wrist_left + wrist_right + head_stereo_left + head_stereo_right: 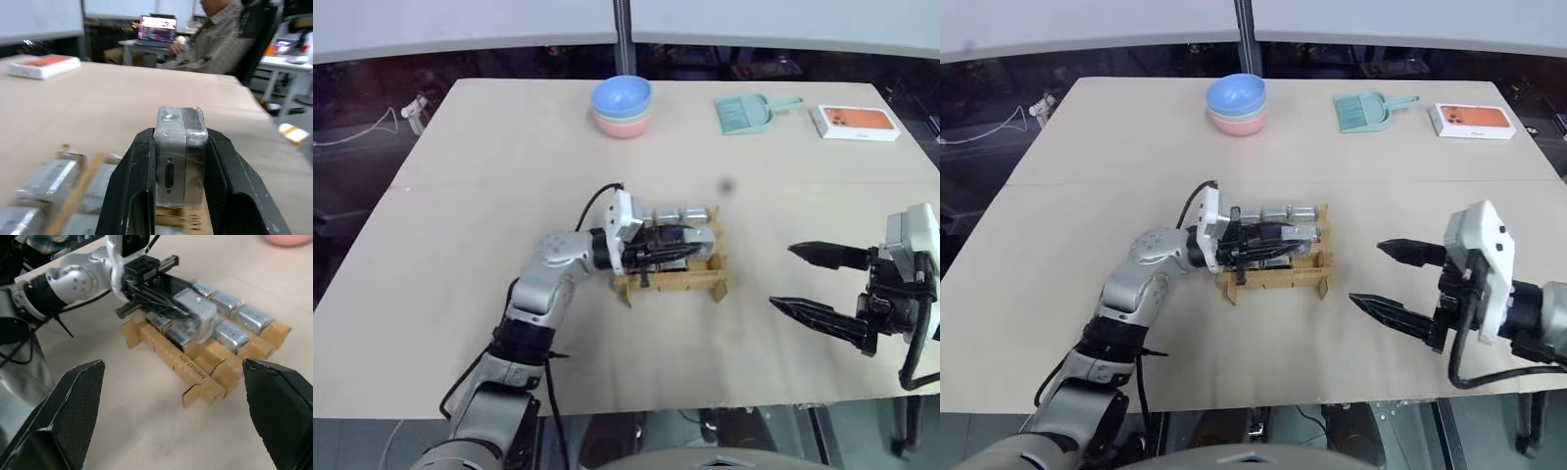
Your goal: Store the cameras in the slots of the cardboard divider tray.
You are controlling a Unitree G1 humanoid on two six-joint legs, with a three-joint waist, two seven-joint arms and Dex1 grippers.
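The left gripper [690, 245] is clamped on one small silver-grey boxy camera [179, 155], the two black fingers [131, 188] pressing its flat sides. It reaches level across the brown cardboard divider tray [674, 282], so the held camera hangs just above the tray's slots, toward the side nearest the right gripper. Directly beneath and beside the left gripper, more silver-grey cameras [234, 335] sit in the tray's compartments: a row of three fills the far row beyond the fingers, and others lie in the middle row under the gripper, partly hidden by it. How many slots in the near row are filled cannot be told.

The right gripper [808, 279] hovers over the beige table [489, 196], well apart from the tray, its two fingers spread wide and holding nothing; the tray lies ahead of its open tips.

Far beyond both grippers, at the table's back edge, stand a stack of pastel bowls with a blue one on top [622, 105], a green dustpan [744, 113] and a flat white-and-orange box [857, 122].
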